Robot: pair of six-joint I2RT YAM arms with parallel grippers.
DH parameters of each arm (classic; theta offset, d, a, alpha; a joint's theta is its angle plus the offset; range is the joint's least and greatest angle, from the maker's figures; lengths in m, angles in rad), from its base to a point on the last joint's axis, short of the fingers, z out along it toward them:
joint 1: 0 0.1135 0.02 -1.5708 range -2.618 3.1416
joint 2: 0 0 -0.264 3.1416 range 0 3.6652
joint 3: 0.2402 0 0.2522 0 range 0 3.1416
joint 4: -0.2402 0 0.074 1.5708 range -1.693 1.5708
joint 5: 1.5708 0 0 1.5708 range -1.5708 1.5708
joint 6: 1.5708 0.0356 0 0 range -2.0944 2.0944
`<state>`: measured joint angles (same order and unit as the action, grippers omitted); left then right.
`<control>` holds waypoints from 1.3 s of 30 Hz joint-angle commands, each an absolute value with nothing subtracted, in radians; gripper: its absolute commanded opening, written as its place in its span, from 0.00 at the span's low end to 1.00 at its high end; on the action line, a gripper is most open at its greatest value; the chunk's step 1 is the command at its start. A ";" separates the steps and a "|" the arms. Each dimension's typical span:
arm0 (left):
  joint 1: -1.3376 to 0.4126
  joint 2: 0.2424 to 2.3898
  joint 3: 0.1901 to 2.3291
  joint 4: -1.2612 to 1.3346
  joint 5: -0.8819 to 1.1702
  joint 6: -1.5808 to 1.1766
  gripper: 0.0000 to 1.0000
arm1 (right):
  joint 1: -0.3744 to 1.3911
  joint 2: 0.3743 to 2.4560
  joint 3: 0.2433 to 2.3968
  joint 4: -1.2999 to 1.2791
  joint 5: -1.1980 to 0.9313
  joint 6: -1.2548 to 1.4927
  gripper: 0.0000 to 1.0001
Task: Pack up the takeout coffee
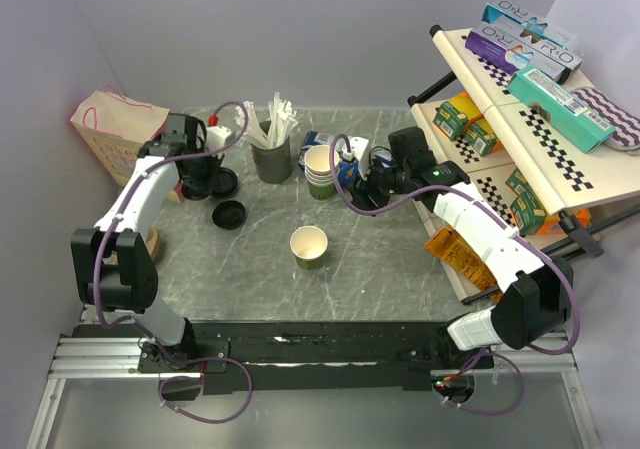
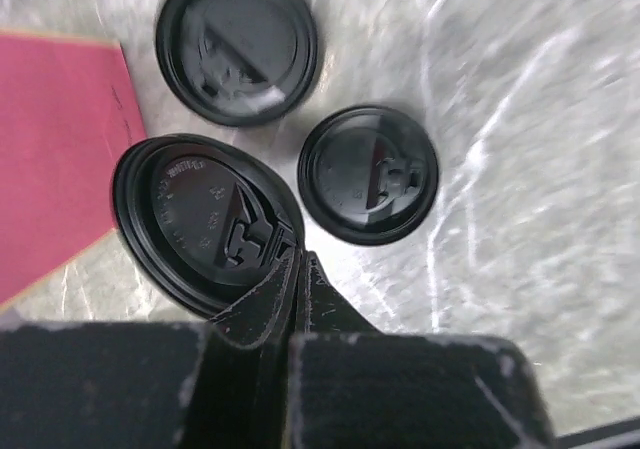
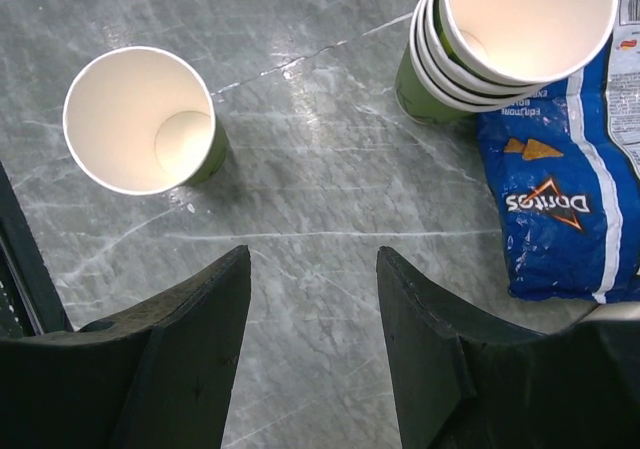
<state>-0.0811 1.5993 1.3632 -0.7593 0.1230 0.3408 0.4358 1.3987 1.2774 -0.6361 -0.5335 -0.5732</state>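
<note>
No lidded coffee cup shows in any view. A single lidless paper cup [image 1: 309, 247] with green sides stands mid-table; it also shows in the right wrist view [image 3: 140, 121]. My left gripper [image 2: 298, 254] is shut on the rim of a black plastic lid [image 2: 205, 224] and holds it tilted, at the back left [image 1: 200, 174]. Two more black lids [image 2: 237, 44] [image 2: 368, 174] lie flat on the table below it. My right gripper [image 3: 312, 254] is open and empty above bare table, between the single cup and a stack of lidless cups [image 3: 500, 39].
A pink paper bag [image 1: 115, 129] stands at the far left. A grey holder with white stirrers [image 1: 272, 154] is at the back. A blue Doritos bag [image 3: 560, 199] lies beside the cup stack. A snack shelf [image 1: 530, 99] fills the right side.
</note>
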 commanded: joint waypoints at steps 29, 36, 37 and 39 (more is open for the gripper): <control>-0.379 1.078 0.608 0.592 0.830 -0.678 0.01 | 0.436 1.285 1.224 -0.505 -0.807 -0.097 0.72; -0.433 1.126 0.522 0.681 0.810 -0.759 0.01 | 0.434 1.299 1.157 -0.470 -0.845 -0.054 0.73; -0.434 1.132 0.512 0.692 0.810 -0.770 0.01 | 0.436 1.307 1.148 -0.465 -0.851 -0.049 0.83; -0.442 1.155 0.503 0.728 0.813 -0.796 0.01 | 0.434 1.318 1.140 -0.454 -0.868 -0.038 1.00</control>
<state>-0.4294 1.1263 0.5190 0.5755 0.8253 -0.7090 0.4397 1.3186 1.1522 -0.5148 -0.8017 -0.0864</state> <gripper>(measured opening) 0.019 0.935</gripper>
